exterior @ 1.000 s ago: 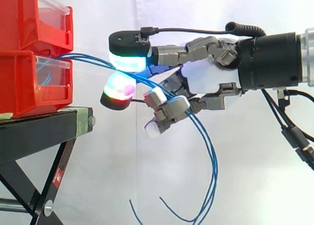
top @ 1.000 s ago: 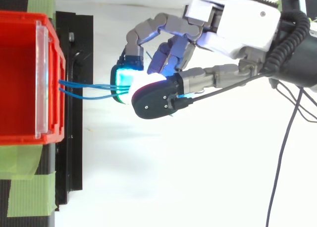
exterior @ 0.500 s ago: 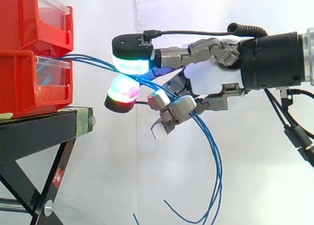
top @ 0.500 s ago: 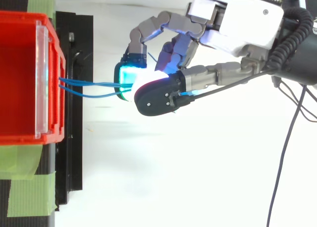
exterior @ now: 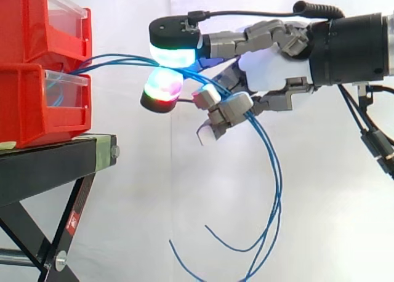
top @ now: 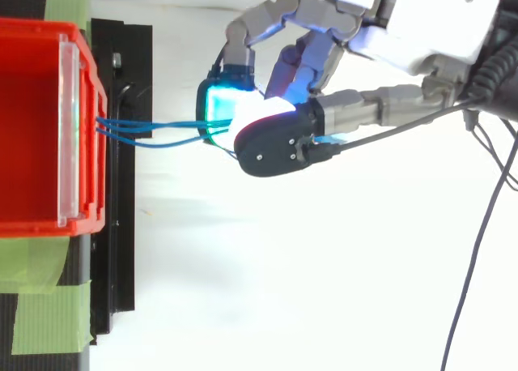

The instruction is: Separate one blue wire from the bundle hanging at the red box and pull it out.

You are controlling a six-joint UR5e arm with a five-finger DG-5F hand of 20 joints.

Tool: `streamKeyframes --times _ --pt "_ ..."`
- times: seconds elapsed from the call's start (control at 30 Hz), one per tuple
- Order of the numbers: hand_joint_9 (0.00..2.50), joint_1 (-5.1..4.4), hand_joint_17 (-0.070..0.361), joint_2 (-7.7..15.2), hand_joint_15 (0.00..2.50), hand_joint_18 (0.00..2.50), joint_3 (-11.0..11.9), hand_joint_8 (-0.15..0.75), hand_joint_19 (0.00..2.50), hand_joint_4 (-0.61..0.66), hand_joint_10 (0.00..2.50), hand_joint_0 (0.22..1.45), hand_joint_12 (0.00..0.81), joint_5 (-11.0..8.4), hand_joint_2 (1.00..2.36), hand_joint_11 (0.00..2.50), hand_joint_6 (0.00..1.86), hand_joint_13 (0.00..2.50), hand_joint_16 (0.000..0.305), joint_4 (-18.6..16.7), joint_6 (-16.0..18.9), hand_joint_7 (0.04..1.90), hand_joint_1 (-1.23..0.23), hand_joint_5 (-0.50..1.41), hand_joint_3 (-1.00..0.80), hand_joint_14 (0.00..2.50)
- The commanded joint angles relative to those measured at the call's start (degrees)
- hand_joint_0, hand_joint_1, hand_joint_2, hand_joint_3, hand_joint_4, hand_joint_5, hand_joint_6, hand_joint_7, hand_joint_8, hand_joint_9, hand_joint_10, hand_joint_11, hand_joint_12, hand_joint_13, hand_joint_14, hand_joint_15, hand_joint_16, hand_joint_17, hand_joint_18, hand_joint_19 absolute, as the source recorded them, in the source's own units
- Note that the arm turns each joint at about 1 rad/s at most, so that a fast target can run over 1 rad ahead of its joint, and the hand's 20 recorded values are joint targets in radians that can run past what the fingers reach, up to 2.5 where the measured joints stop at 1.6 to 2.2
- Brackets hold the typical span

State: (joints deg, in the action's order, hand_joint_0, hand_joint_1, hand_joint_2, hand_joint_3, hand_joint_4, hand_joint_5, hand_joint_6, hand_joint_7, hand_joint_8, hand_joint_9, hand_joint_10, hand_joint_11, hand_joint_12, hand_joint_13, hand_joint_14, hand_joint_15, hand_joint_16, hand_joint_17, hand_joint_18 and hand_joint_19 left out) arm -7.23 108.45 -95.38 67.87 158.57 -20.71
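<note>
Task incomplete: the hand point(exterior: 271, 79) pinches the blue wires point(top: 137, 132) between its glowing pads point(exterior: 175, 54), lower fingers curled; several strands reach from its fingertips to the red box point(exterior: 37, 103), none visibly separated or drawn out.

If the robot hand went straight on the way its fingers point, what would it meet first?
Probably the front of the red bins, near where the blue wires come out. The robot hand pinches those wires; otherwise the gap looks free in both views.
</note>
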Motion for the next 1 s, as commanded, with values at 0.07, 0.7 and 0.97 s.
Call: streamKeyframes --times 0.07,0.7,0.97 --pt "1.35 0.02 0.119 -1.75 1.77 0.78 0.01 0.432 0.75 0.11 0.02 0.67 0.316 -2.04 1.02 1.04 0.87 1.43 0.053 0.17 -4.69 0.99 -0.69 -0.22 -0.29 0.18" --pt "1.30 -0.51 0.121 -1.84 1.78 0.76 -0.07 0.425 0.75 0.11 0.02 0.66 0.320 -4.32 1.02 1.02 0.87 1.42 0.054 1.31 -5.75 1.01 -0.77 -0.22 -0.26 0.17" --pt "1.28 -0.51 0.121 -1.84 1.78 0.75 0.01 0.414 0.75 0.13 0.02 0.67 0.315 -4.32 1.02 1.03 0.87 1.41 0.054 1.31 -5.92 1.01 -0.81 -0.23 -0.24 0.18"
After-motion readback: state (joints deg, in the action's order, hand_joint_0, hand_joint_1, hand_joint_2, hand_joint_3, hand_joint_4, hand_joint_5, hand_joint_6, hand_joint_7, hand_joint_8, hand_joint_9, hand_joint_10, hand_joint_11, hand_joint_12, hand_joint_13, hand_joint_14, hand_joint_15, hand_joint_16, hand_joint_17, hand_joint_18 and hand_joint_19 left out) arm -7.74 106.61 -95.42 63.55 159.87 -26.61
